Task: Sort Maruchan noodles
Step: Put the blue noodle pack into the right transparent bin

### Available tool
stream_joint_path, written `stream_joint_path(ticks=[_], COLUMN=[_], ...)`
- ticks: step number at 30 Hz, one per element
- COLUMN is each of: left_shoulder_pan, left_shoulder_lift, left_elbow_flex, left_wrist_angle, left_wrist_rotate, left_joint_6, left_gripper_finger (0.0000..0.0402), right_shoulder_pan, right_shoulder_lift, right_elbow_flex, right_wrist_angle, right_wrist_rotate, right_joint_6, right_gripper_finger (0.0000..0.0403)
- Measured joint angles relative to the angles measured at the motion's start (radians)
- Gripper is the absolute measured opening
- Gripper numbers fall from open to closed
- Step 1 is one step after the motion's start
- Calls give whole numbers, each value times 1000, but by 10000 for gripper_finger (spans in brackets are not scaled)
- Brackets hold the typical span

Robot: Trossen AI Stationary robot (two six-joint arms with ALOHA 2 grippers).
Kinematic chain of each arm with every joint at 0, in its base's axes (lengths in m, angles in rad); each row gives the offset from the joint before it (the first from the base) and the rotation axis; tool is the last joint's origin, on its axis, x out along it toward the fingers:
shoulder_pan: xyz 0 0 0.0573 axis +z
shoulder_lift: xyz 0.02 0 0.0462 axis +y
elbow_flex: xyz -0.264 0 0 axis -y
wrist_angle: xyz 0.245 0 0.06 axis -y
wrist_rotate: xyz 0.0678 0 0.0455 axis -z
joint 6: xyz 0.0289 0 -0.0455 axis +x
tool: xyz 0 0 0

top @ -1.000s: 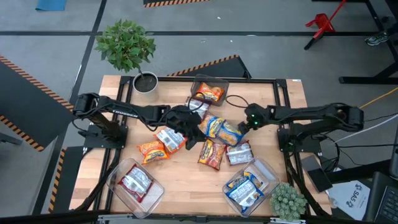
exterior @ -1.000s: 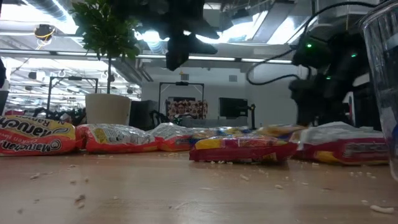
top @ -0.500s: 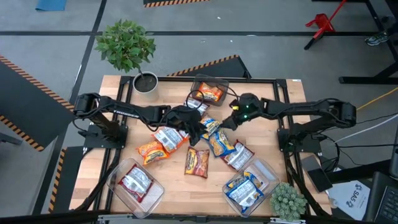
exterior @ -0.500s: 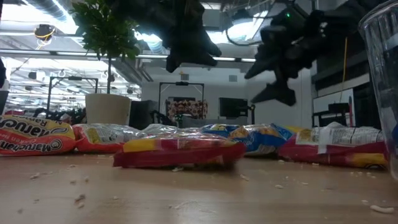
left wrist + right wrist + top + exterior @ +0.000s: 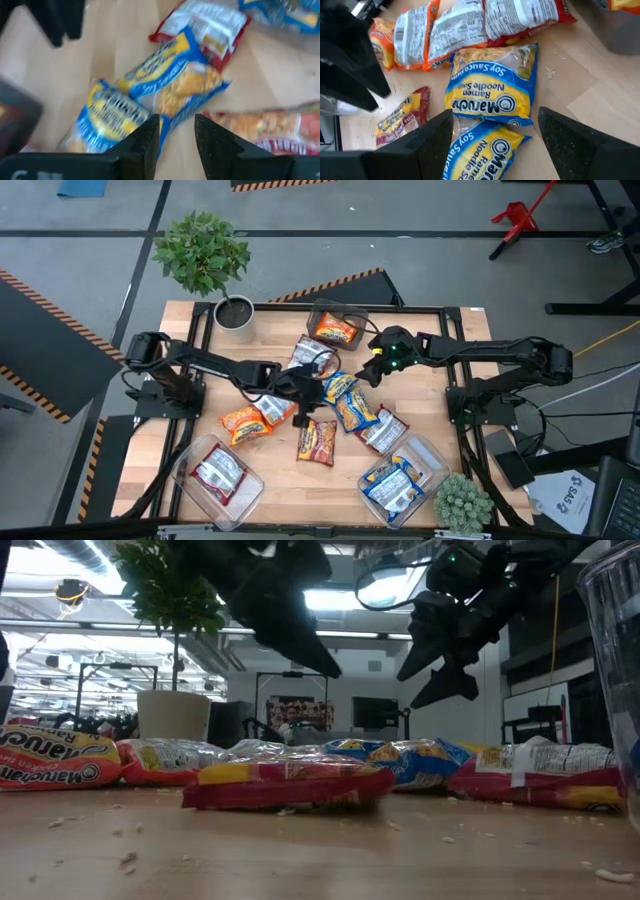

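- I see the wooden table from above, with both arms reaching in toward its middle and nothing in either pincer.
- Three clear bins sit on it: one at 12 o'clock holding an orange packet, one at 7 o'clock holding a silver-white-and-red packet, and one at 5 o'clock holding blue-and-yellow packets.
- A potted plant stands at the table's 11 o'clock corner, and a spiky green plant at the 5 o'clock corner.
- My left gripper hangs over the loose pile at the centre; its own camera shows the fingers only narrowly apart, empty, right above two blue-and-yellow packets.
- My right gripper hovers at about 1 o'clock from the pile; its fingers are spread wide, empty, over the same blue-and-yellow packets.
- The loose Maruchan noodles lie clustered mid-table: an orange packet at the pile's 8 o'clock, a red-and-yellow one at 6 o'clock, a silver-and-red one at 4 o'clock, and a silver-white one at 12 o'clock.
- From the low view, the packets lie flat in a row, both grippers above them and clear of them.
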Motion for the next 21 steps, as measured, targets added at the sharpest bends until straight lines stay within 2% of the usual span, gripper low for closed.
stream_joint_path(ticks=[5, 11, 15, 21], left_shoulder_pan=[1, 12, 0, -39], left_shoulder_lift=[37, 37, 56, 153], left_elbow_flex=[1, 1, 1, 1], left_wrist_angle=[31, -20, -41, -35], left_wrist_rotate=[97, 90, 19, -206], left_joint_6=[-18, -18, 54, 152], left_gripper_finger=[156, 216, 251, 275], right_shoulder_pan=[0, 0, 0, 0], right_shoulder_lift=[0, 0, 0, 0], right_elbow_flex=[0, 0, 0, 0], right_wrist_angle=[-7, -25, -26, -35], right_wrist_rotate=[0, 0, 0, 0], right_joint_6=[0, 1, 2, 4], right_gripper_finger=[280, 280, 280, 280])
